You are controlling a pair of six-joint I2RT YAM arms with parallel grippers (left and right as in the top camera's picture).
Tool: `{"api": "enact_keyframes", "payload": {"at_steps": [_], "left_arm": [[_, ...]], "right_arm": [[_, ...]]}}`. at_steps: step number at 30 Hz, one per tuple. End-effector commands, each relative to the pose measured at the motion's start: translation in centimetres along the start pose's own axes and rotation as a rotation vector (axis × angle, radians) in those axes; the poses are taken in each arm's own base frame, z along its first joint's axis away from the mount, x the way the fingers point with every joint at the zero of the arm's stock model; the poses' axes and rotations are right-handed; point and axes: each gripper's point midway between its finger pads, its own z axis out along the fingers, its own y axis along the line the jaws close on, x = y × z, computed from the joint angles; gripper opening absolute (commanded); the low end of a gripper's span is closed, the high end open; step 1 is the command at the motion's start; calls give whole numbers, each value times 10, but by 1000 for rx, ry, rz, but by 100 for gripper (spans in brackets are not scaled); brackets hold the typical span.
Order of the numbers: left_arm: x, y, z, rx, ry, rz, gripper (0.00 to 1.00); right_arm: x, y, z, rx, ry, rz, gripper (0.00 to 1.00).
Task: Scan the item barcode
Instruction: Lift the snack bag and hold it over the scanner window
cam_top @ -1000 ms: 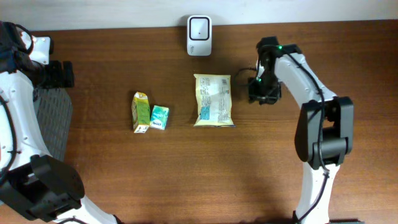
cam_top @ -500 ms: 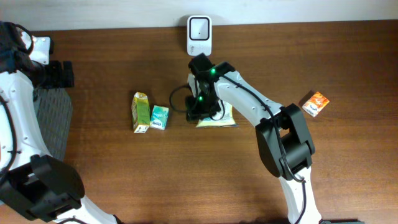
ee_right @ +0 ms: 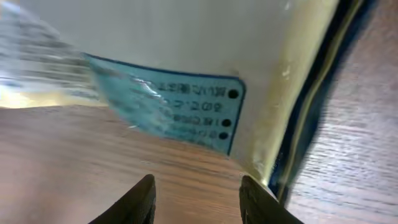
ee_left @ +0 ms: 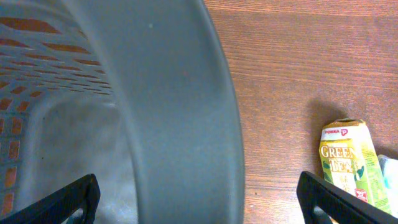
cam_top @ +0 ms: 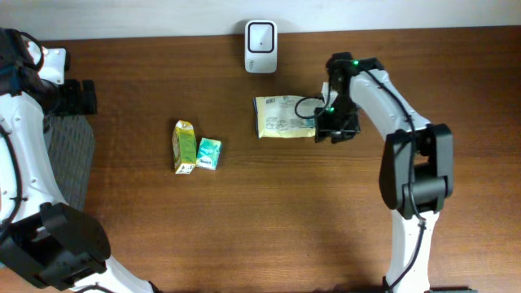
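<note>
**Snack bag, on the table below the scanner, my right gripper at its right edge.**
Risk, as I judged it: the thin film could slip or fold and hide the barcode. Fingers stood partly apart about that edge, but I could not confirm a firm hold. My left gripper gaped wide and empty.

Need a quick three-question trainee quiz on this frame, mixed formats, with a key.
1. True or false: the left gripper is open above the basket.
2. Which lies closest to the right gripper? A. carton B. bag C. basket
3. What words are printed large on the carton in the left wrist view?

Key: 1 true; 2 B; 3 Green Tea.
</note>
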Motion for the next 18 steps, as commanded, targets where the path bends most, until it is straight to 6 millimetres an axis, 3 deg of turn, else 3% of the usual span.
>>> {"api": "enact_keyframes", "payload": {"at_steps": [1,3,4,6,7,10,13,16,18], "left_arm": [[2,-1,2,9,6,13,99],[2,-1,2,9,6,13,99],[2,-1,2,9,6,13,99],[2,-1,2,9,6,13,99],[2,-1,2,9,6,13,99],[2,-1,2,9,6,13,99],[2,-1,2,9,6,13,99],[2,-1,2,9,6,13,99],[2,-1,2,9,6,13,99]], "right_arm": [[-16,8,-77,-197,-205,-62,47],[-28,-13,-92,-254,-270,-15,56],[-37,-25,-93,-310,-308,-35,73],[-49,-29,-83,-414,-332,-61,90],[-54,-27,-72,-453,-326,-74,93],[-68,-21,-39,-519,-308,-91,97],[-76,-4,-19,-606,-304,-139,97],[-74,11,5,-621,-259,-157,97],[-73,34,31,-629,-212,-154,97]]}}
